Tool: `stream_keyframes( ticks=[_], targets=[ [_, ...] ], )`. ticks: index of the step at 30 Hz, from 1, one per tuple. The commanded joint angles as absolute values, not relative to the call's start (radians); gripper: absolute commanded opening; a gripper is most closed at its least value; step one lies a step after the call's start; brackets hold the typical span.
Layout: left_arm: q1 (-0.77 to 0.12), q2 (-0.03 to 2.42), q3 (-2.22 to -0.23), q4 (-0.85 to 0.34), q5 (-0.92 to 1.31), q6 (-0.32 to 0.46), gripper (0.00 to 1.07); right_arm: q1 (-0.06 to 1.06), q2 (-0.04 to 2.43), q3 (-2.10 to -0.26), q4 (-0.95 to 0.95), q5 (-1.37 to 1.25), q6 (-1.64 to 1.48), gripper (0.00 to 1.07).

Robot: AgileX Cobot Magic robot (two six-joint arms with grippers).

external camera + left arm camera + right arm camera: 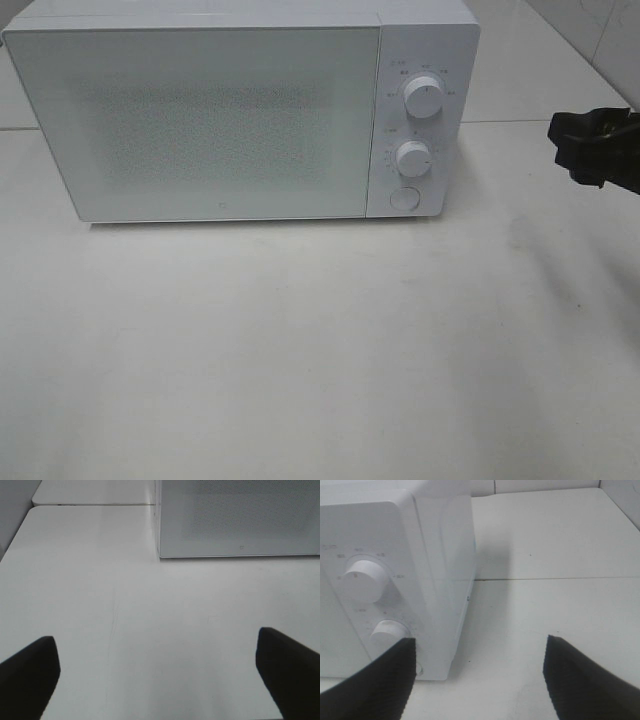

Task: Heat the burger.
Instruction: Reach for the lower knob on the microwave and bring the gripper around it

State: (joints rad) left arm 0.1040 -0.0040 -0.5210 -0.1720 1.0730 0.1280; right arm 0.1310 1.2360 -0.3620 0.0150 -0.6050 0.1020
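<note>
White tabletop (300,350) fills most of the exterior high view. A seam between two slabs runs across it towards the back, and a pale tiled wall (600,40) shows at about two o'clock. A white microwave (200,120) stands on the table from ten to one o'clock, with its front facing the camera. Its door (190,125), with a finely dotted panel, is shut and covers the nine o'clock side of the front. On the control strip at the three o'clock side of the door, an upper knob (424,99) sits above a lower knob (412,158). A round button (404,198) lies below both knobs.

The burger shows in none of the three views, so its place cannot be told.

The right gripper (565,150) is at the edge of the exterior high view, between two and three o'clock. It is well apart from the microwave and raised over the table. In the right wrist view its two black fingers (380,680) are spread wide, with only bare table between them. The microwave's control strip and side wall lie just ahead, nearer one finger than the other.

The left gripper (155,637) shows only in the left wrist view. Its black fingers (30,675) are spread as wide as they go and hold nothing. They hang over bare tabletop, with the lower corner of the microwave door ahead of them.
</note>
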Motion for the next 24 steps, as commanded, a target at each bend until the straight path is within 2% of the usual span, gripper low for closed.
stream_keyframes(
  ticks=[1,5,9,14,24],
  targets=[
    [0.097,-0.029,-0.518,-0.185,1.075,0.12,1.0,0.179,1.293,-0.344,0.152,-0.749,0.0,0.7],
    [0.097,-0.029,-0.518,-0.185,1.075,0.12,1.0,0.303,1.362,-0.319,0.292,-0.902,-0.176,0.7],
    [0.097,-0.029,-0.518,-0.185,1.075,0.12,1.0,0.388,1.415,-0.319,0.346,-0.987,-0.262,0.7],
    [0.097,-0.029,-0.518,-0.185,1.075,0.12,1.0,0.454,1.463,-0.319,0.364,-1.093,-0.286,0.7],
    [0.097,-0.029,-0.518,-0.185,1.075,0.12,1.0,0.617,1.598,-0.319,0.563,-1.289,-0.285,0.7]
  ],
)
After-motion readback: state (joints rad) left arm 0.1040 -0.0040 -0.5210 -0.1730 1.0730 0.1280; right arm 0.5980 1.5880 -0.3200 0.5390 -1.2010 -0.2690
